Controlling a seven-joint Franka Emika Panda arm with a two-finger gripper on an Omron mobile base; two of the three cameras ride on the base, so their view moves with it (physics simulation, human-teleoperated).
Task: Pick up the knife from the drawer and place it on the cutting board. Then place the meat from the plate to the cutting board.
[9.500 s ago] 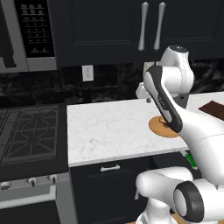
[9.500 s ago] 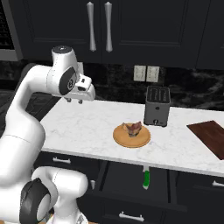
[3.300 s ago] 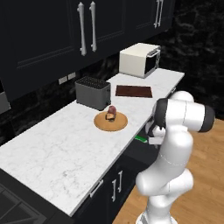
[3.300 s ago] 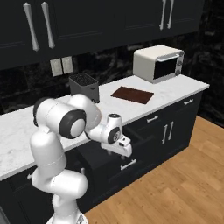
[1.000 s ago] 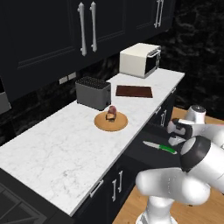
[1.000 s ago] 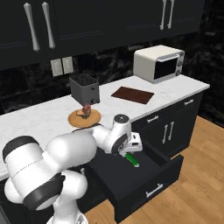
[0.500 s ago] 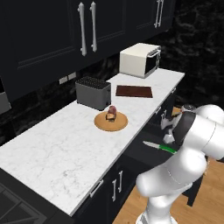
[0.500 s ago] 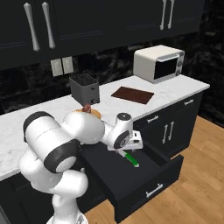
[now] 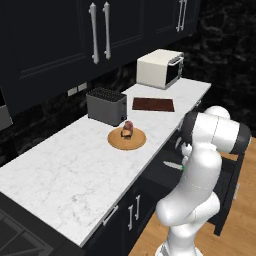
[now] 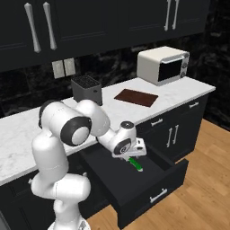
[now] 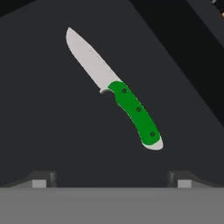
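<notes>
The knife (image 11: 133,111), with its bright green handle and pale blade, lies flat on the dark floor of the open black drawer (image 10: 152,193). My gripper (image 10: 134,156) hangs just above the knife (image 10: 136,164), pointing down into the drawer. It is open, and its two fingertips (image 11: 43,178) stand wide apart with nothing between them. The knife's blade (image 9: 173,164) peeks out beside my arm. The dark brown cutting board (image 9: 153,104) lies on the counter near the microwave. The meat (image 9: 128,128) sits on the round tan plate (image 9: 119,144).
A grey toaster (image 9: 106,106) stands behind the plate, and a white microwave (image 9: 160,68) at the counter's far end. The drawer front (image 10: 155,195) juts out over the wooden floor. Black cabinets with silver handles hang above the white marble counter (image 9: 65,175).
The arm's elbow and upper links have swung round while the hand has stayed over the knife in the drawer. The gripper remains open and the knife has not moved.
</notes>
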